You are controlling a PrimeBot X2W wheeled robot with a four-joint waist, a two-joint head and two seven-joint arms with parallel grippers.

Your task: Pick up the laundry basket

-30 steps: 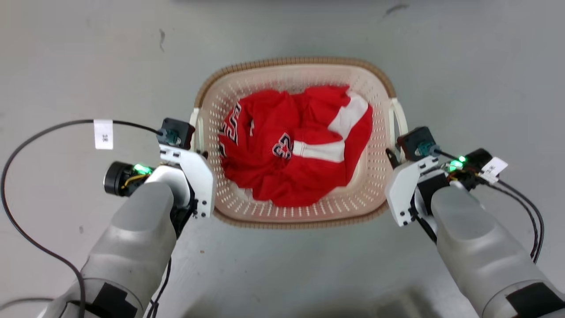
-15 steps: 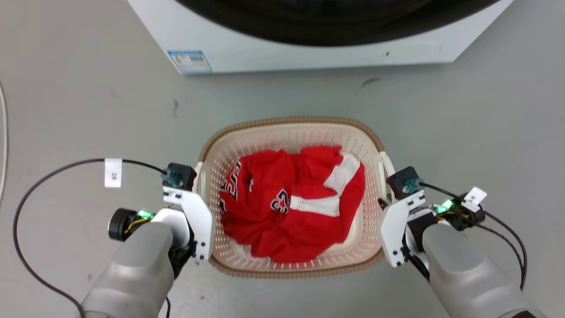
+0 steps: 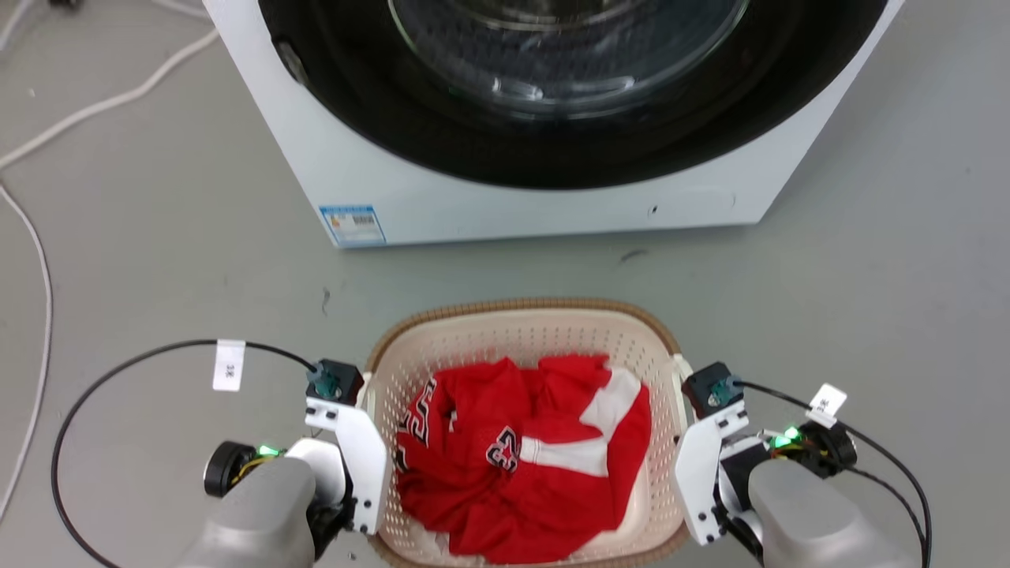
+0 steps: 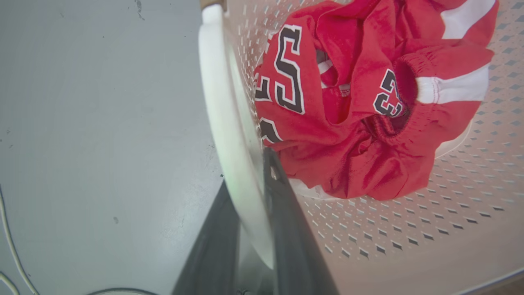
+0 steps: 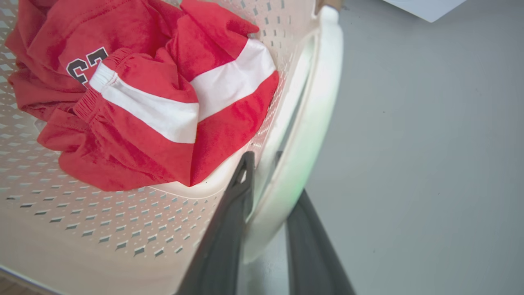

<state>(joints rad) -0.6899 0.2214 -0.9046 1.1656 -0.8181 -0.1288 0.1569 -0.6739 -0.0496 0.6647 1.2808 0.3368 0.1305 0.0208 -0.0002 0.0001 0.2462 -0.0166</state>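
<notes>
Laundry basket [image 3: 525, 304], one, holds red clothing [image 3: 513, 481]; left claw [image 4: 247, 174] and right claw [image 5: 272, 176] each clamp one side handle [image 4: 219, 82]

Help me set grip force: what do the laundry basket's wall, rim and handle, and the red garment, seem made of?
Laundry basket wall: likely cream moulded plastic, satin, evenly perforated. Rim: brown, woven-look ribbing, probably plastic too. Handle: smooth glossy white plastic, catching light. Red garment: soft knit fabric, matte, creased, with elastic gathers.

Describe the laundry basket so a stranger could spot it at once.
Find the big white washing machine on the grey floor. Directly in front of it is the laundry basket, cream perforated plastic with a brown woven-look rim. It alone holds a crumpled red jersey.
</notes>
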